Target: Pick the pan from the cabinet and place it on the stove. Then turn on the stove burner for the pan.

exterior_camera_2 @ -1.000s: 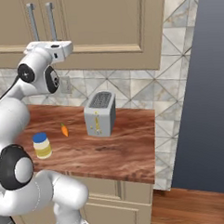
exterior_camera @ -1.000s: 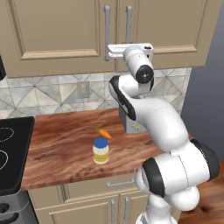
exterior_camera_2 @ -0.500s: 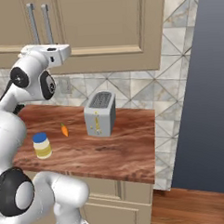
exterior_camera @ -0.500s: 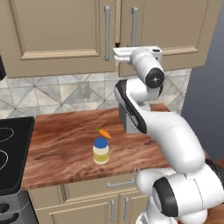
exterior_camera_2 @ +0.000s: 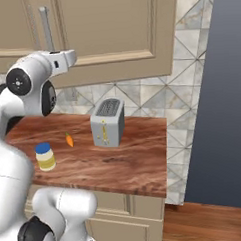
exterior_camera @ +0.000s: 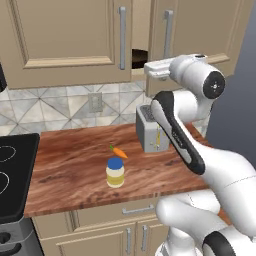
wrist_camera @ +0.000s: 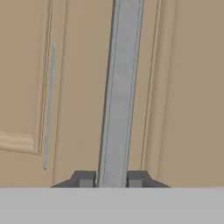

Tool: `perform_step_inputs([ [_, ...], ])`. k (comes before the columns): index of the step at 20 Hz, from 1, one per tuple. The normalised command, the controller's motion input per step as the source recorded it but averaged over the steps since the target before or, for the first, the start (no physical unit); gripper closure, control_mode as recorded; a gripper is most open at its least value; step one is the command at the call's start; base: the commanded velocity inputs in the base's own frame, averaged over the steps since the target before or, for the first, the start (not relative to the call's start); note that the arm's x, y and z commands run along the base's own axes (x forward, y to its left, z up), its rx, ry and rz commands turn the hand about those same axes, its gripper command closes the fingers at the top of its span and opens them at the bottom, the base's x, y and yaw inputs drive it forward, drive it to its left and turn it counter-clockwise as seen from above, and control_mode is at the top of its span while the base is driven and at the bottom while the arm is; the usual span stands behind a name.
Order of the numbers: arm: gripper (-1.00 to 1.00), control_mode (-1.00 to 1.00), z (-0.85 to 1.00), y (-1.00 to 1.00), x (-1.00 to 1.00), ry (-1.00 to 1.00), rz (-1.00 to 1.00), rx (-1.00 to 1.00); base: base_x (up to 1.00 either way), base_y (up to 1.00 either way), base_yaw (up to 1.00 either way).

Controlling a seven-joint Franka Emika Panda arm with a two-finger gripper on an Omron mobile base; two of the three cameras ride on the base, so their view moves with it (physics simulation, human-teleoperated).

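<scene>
The tan wooden cabinet (exterior_camera: pixel 75 35) hangs above the counter. Its right door (exterior_camera: pixel 200 30) stands slightly ajar, leaving a narrow gap. Low in that gap shows a dark rounded shape (exterior_camera: pixel 140 54); I cannot tell whether it is the pan. My gripper (wrist_camera: pixel 111 179) is shut on the right door's vertical silver handle (wrist_camera: pixel 119 87), one dark fingertip on each side of the bar. From the left base camera the hand (exterior_camera: pixel 159 68) sits at the handle's (exterior_camera: pixel 168 32) lower end. The right base camera shows the handle (exterior_camera_2: pixel 46 26) above the hand (exterior_camera_2: pixel 59 58). The black stove (exterior_camera: pixel 12 175) lies at the far left.
On the wood counter (exterior_camera: pixel 70 165) stand a silver toaster (exterior_camera: pixel 150 131), a small jar with a blue lid (exterior_camera: pixel 115 172) and a carrot (exterior_camera: pixel 118 151). A dark tall panel (exterior_camera_2: pixel 216 97) bounds the counter on the right. Low cupboards (exterior_camera: pixel 100 235) sit below.
The right cabinet door has swung out a little, opening a gap between the doors. My hand has pulled back toward the base with the handle in its grip.
</scene>
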Motion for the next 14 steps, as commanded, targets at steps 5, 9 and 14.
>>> perform_step_inputs([
  [5,1.0,-1.0,-0.26,-0.33,-0.69,0.14,0.13,-0.07,0.0,0.0,0.0],
  [9,1.0,-1.0,-0.38,-0.38,-0.62,0.09,0.11,-0.03,0.0,0.0,0.0],
  [14,1.0,-1.0,-0.41,-0.22,-0.43,0.06,0.06,0.0,0.0,0.0,0.0],
])
